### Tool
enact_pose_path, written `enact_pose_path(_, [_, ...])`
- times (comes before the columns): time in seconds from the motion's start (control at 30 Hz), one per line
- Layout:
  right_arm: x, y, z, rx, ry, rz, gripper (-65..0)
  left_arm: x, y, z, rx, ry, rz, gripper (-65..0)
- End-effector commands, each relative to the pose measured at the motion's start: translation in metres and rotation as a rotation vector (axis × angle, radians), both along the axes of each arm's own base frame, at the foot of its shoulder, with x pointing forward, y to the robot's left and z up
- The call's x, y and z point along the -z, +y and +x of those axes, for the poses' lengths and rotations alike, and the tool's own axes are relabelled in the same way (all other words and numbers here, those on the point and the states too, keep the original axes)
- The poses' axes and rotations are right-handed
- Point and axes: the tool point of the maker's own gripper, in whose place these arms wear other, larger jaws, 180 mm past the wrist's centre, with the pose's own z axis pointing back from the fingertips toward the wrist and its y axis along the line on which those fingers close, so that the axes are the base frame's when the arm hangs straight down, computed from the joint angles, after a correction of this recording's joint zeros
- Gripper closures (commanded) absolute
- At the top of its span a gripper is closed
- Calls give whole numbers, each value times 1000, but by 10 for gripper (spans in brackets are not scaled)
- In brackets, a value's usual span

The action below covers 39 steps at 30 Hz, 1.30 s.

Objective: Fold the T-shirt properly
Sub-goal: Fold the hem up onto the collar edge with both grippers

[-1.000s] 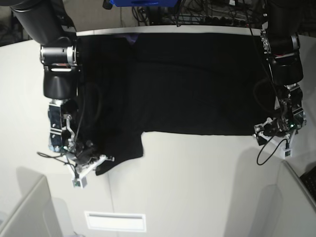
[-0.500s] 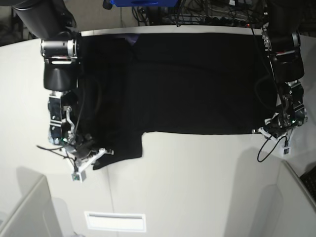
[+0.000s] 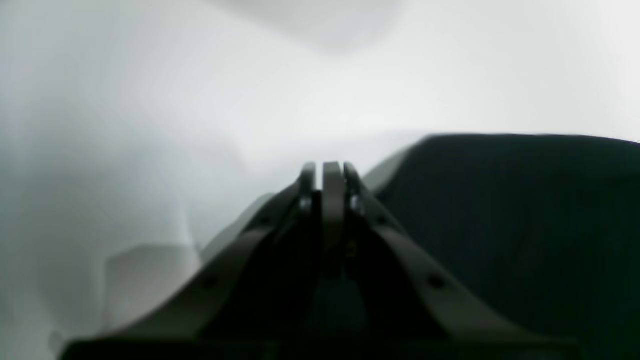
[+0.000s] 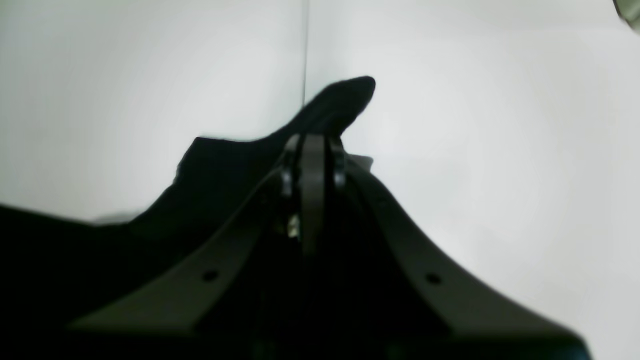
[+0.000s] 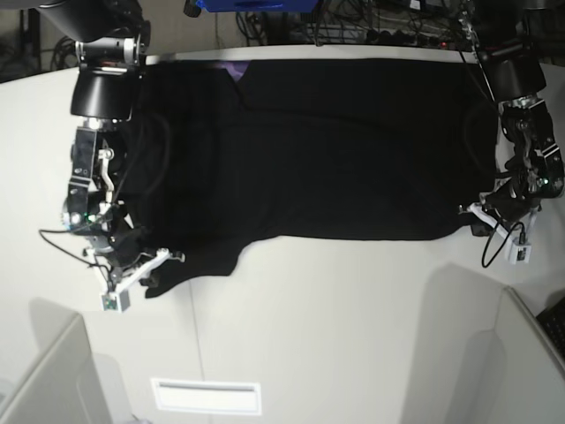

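The black T-shirt (image 5: 309,146) is spread flat across the far half of the white table (image 5: 353,336), its near edge drawn into a line between the two arms. The left pincer (image 5: 477,223), seen wide open a second ago, is now clamped at the near corner of the cloth, though the cloth between its tips is hidden; the right pincer (image 5: 152,272) is kept closed on the opposite corner. With both corners apparently held and the right side already pulled outward, a lift and fold toward the far edge is under way.

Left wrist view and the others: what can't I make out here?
- Left gripper: blurred; grip on T-shirt not visible.
- Base view: left gripper too small to judge.
- Right gripper: own fingers hide the pinch.
- Shirt's top edge: ends hidden by arms.
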Motion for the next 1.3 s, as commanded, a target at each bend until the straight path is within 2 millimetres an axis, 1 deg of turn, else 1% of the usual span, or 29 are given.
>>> enact_pose_path(0.0, [-21, -9, 5, 15, -59, -11, 0, -14, 9, 0, -5, -24, 22, 0])
enact_pose_path(0.13, [-28, -15, -20, 27, -56, -30, 0, -25, 0, -20, 21, -30, 6, 0])
enact_pose_path(0.2, [-28, -18, -36, 33, -42, -40, 0, -34, -3, -30, 30, -46, -1, 0])
enact_pose_path(0.27, [-30, -18, -49, 31, -41, -51, 0, -42, -5, -42, 38, -50, -6, 0])
enact_pose_path(0.37, [-35, -16, -62, 23, -57, -68, 0, -47, -10, -60, 58, -36, -3, 0])
enact_pose_path(0.43, [-40, -18, -69, 28, -68, -79, 0, -47, -16, -74, 77, -20, -3, 0])
enact_pose_path(0.53, [-37, -25, -85, 44, -37, -92, 0, -45, -28, -92, 113, 2, 5, 0])
enact_pose_path(0.67, [-38, -27, -107, 46, -19, -113, 0, -36, -31, -114, 133, 51, 19, 0])
enact_pose_path(0.73, [-34, -33, -119, 62, -1, -121, 0, -31, -31, -125, 138, 80, 23, 0])
enact_pose_path(0.8, [-24, -37, -132, 85, 34, -113, 0, -26, -31, -132, 139, 103, 21, 0])
enact_pose_path(0.87, [-14, -41, -147, 114, 63, -100, 0, -23, -29, -139, 139, 121, 26, 0])
enact_pose_path(0.9, [-12, -42, -152, 129, 71, -91, 0, -26, -23, -141, 128, 122, 38, 0])
enact_pose_path(0.97, [-7, -43, -160, 146, 88, -79, 0, -27, -17, -144, 113, 123, 46, 0])
enact_pose_path(1.03, [-3, -38, -167, 117, 95, -59, 0, -29, -16, -144, 115, 123, 52, 0])
enact_pose_path(1.13, [-2, -36, -178, 137, 89, 49, 0, -28, -16, -145, 116, 128, 52, 0])
enact_pose_path(1.2, [-5, -41, -186, 175, 75, 126, 0, -26, -17, -150, 118, 141, 51, 0])
enact_pose_path(1.27, [-10, -46, -191, 199, 52, 190, 0, -27, -18, -150, 122, 140, 54, 0])
